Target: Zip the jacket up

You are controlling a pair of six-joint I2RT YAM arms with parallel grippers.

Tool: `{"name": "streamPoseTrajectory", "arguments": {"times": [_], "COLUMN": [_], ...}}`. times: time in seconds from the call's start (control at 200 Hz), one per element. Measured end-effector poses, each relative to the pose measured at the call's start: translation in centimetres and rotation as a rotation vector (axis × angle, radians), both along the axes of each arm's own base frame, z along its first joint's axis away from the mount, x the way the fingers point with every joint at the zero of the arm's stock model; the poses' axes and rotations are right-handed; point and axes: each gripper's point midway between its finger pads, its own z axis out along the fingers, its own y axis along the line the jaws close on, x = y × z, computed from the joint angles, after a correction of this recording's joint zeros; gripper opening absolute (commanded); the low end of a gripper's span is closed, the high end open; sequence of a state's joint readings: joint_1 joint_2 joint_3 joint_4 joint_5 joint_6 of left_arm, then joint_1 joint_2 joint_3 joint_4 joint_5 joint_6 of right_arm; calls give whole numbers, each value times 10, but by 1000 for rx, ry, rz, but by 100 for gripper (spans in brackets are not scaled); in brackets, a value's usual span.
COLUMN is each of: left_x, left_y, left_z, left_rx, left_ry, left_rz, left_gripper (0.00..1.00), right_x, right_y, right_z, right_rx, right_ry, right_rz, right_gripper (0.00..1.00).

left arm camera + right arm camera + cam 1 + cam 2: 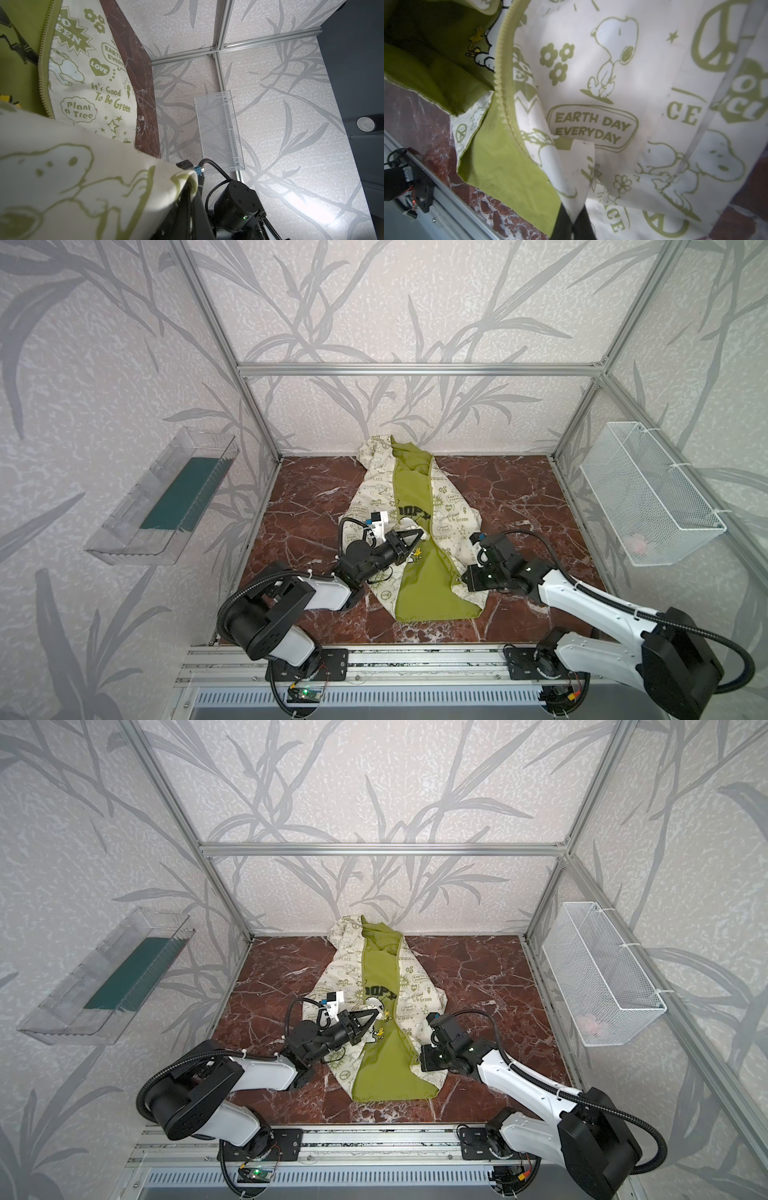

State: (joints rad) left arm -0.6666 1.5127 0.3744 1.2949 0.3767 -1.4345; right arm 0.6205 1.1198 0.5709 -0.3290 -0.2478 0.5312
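Jacket (pixel 449 506) is laid out near the middle of the marbled counter (pixel 519 497), top end toward the back wall, hem toward the arms. The front is spread open, with green lining (pixel 415 589) exposed between the two cream panels. Zipper (pixel 506 83) is judged not started: the tooth rows are seen well apart in both top views, with no joined stretch anywhere. Slider and pin can't be made out. Left hand (pixel 417 536) is closed and appears clamped on a cream fold of the panel on its own side, roughly halfway up the front; cloth is seen draped over its tip in the left wrist view. Right hand (pixel 574 223) is closed on the other panel's cream cloth near the hem, which is pinched between the dark fingers (pixel 560 226). Only the gripping of both sides can be counted as done. Judged as left: hem ends to be brought together, pin seated, slider drawn to the top. Print that can be read: "EARTH DAY EVERYDAY", "Plant a Tree", "It's Good To Be Green", "LOVE", and "PEACE" near the top end. Black block letters "OOPY" are seen on the green. No brand tag is legible.
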Motion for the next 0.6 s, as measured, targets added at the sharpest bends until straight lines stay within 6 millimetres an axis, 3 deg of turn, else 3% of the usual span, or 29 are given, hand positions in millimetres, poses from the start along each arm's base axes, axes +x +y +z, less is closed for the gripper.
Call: {"name": "streamPoseTrajectory", "arguments": {"times": [0.265,0.6], "left_x": [6,-1], "left_y": [-2,33], "left_z": [43,157], "left_rx": [-45,-76], "left_ry": [-63,-282], "left_rz": [-6,67], "left_gripper": [0,0], "right_x": [13,42], "right_y": [35,63], "right_z": [82,166], "right_rx": [386,684], "right_ry": [-218,-518], "right_rz": [5,42], "right_gripper": [0,0]}}
